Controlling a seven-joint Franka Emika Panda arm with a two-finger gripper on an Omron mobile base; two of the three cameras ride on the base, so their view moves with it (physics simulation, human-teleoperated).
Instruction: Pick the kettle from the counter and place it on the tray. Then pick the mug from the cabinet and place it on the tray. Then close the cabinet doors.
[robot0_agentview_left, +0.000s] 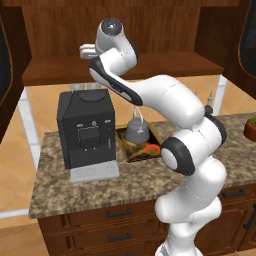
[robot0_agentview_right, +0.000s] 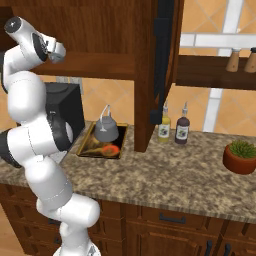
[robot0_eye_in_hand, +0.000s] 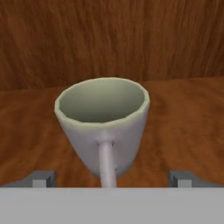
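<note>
The grey-beige mug (robot0_eye_in_hand: 103, 127) stands upright on the cabinet's wooden shelf (robot0_eye_in_hand: 188, 113), its handle (robot0_eye_in_hand: 106, 162) turned toward the hand. My gripper (robot0_eye_in_hand: 111, 178) is open, with one fingertip (robot0_eye_in_hand: 41, 178) on each side of the mug, just short of it and not touching. In the base views the gripper (robot0_agentview_left: 87, 50) (robot0_agentview_right: 57, 50) is raised to the cabinet shelf (robot0_agentview_left: 165, 65). The dark-grey kettle (robot0_agentview_left: 136, 130) (robot0_agentview_right: 106, 131) sits upright on the tray (robot0_agentview_left: 129, 150) (robot0_agentview_right: 90, 142) on the granite counter (robot0_agentview_left: 90, 192). The cabinet doors (robot0_agentview_left: 248, 45) (robot0_agentview_right: 162, 60) stand open.
A black coffee machine (robot0_agentview_left: 87, 127) stands left of the tray. A small orange-red patch of the tray's printed pattern shows beside the kettle. Two bottles (robot0_agentview_right: 172, 129) and a potted plant (robot0_agentview_right: 241, 156) stand on the counter to the right of the open door.
</note>
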